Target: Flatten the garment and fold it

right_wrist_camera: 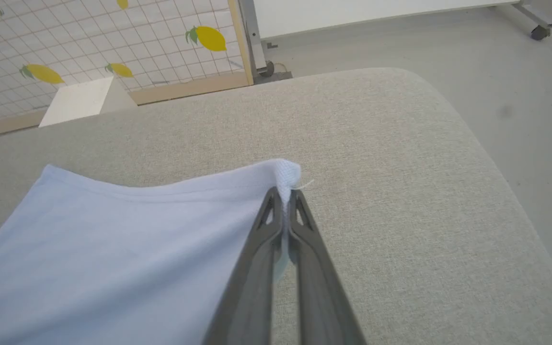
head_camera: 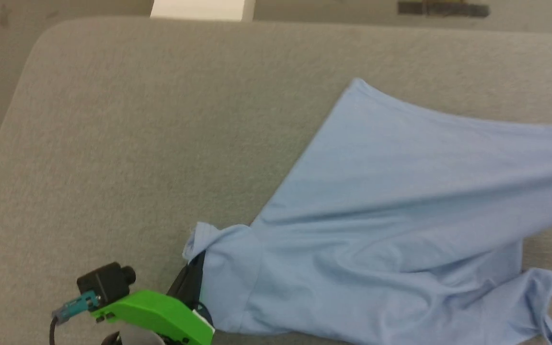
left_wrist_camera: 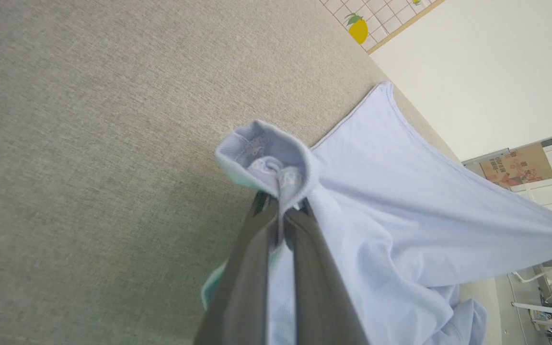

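now | left gripper (left_wrist_camera: 281, 203) clamped on garment (head_camera: 400, 206) | right gripper (right_wrist_camera: 285, 199) clamped on its corner

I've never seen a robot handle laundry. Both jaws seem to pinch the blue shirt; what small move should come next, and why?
Probably move the left jaws and right jaws away from each other, stretching the shirt flat over the grey surface. The left pair is shut on a bunched corner, the right on an edge, and the cloth between shows slack folds.
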